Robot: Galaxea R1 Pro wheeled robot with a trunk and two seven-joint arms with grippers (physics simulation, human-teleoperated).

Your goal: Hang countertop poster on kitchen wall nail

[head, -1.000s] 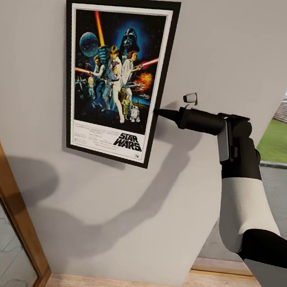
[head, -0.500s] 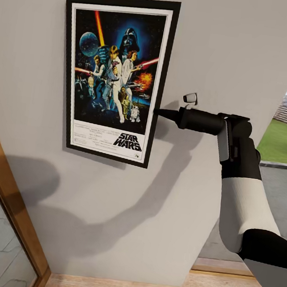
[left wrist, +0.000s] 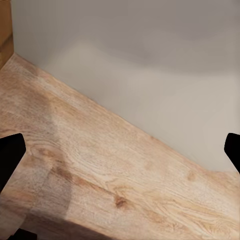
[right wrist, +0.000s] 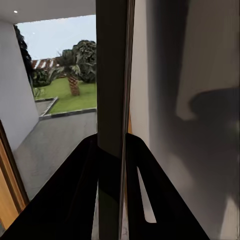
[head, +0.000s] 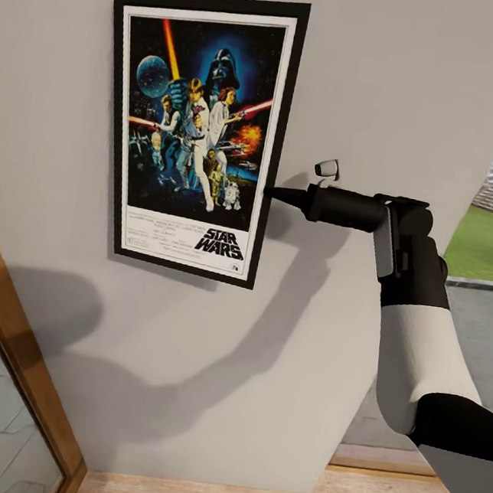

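The Star Wars poster (head: 198, 136) is held upright just in front of the grey wall (head: 390, 79). The right gripper (head: 272, 193) reaches in level from the poster's right side and is clamped on its black frame partway up that edge; the right wrist view shows both dark fingers (right wrist: 80, 185) pressed around the frame's edge (right wrist: 111, 100). A small nail (head: 327, 168) juts from the wall just right of the poster, above the gripper. The left gripper (left wrist: 120, 150) has its fingers spread wide over wooden floor (left wrist: 100, 170) near the wall's foot.

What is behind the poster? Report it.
The grey wall lies behind the poster, whose right edge sits in the right claw. Any nail behind it is covered.
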